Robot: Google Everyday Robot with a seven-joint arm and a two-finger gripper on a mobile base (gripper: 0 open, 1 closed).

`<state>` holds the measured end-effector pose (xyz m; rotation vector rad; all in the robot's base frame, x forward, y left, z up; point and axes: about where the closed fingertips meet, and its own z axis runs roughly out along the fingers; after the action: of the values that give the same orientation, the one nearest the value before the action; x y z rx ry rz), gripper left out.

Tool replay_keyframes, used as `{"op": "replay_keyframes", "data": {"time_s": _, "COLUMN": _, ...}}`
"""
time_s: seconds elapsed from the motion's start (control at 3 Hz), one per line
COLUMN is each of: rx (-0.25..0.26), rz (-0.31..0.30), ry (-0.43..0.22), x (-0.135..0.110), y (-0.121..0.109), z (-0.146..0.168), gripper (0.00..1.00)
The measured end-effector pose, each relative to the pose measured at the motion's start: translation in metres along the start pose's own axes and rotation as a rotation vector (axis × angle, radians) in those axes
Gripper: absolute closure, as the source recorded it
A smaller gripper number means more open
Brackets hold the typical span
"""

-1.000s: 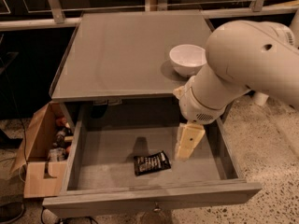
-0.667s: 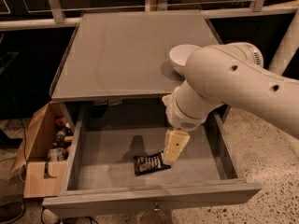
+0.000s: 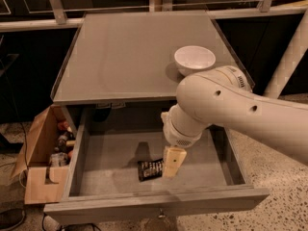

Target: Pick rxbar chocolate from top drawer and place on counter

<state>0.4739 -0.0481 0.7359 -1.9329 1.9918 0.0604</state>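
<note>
The top drawer point(image 3: 103, 163) is pulled open below the counter point(image 3: 130, 52). The rxbar chocolate point(image 3: 149, 169), a flat black wrapper with white lettering, lies on the drawer floor near the front middle. My gripper point(image 3: 172, 162) hangs from the big white arm inside the drawer, its tan finger tip right at the bar's right end, overlapping it in view. The counter top is grey and flat.
A white bowl point(image 3: 194, 59) stands on the counter's right side, just behind my arm. A tan cardboard box point(image 3: 41, 158) with small bottles stands on the floor left of the drawer. A white post point(image 3: 288, 57) stands at the right.
My arm has swung left and down inside the drawer, bringing the gripper from the drawer's right part to the bar's right end. The bar has not moved.
</note>
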Motion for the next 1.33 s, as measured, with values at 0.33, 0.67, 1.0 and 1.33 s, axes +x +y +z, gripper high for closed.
{"op": "replay_keyframes", "data": {"time_s": 0.33, "rx": -0.007, "rz": -0.008, "ry": 0.000, "x": -0.001, "y": 0.001, "z": 0.006, "gripper": 0.00}}
{"op": "replay_keyframes", "data": {"time_s": 0.67, "rx": -0.015, "rz": 0.002, "ry": -0.011, "x": -0.002, "y": -0.006, "z": 0.028, "gripper": 0.00}}
{"op": "replay_keyframes", "data": {"time_s": 1.0, "rx": -0.027, "rz": 0.007, "ry": -0.014, "x": -0.001, "y": -0.009, "z": 0.042, "gripper": 0.00}}
{"op": "replay_keyframes", "data": {"time_s": 1.33, "rx": -0.059, "rz": 0.028, "ry": -0.018, "x": 0.004, "y": -0.004, "z": 0.069, "gripper": 0.00}}
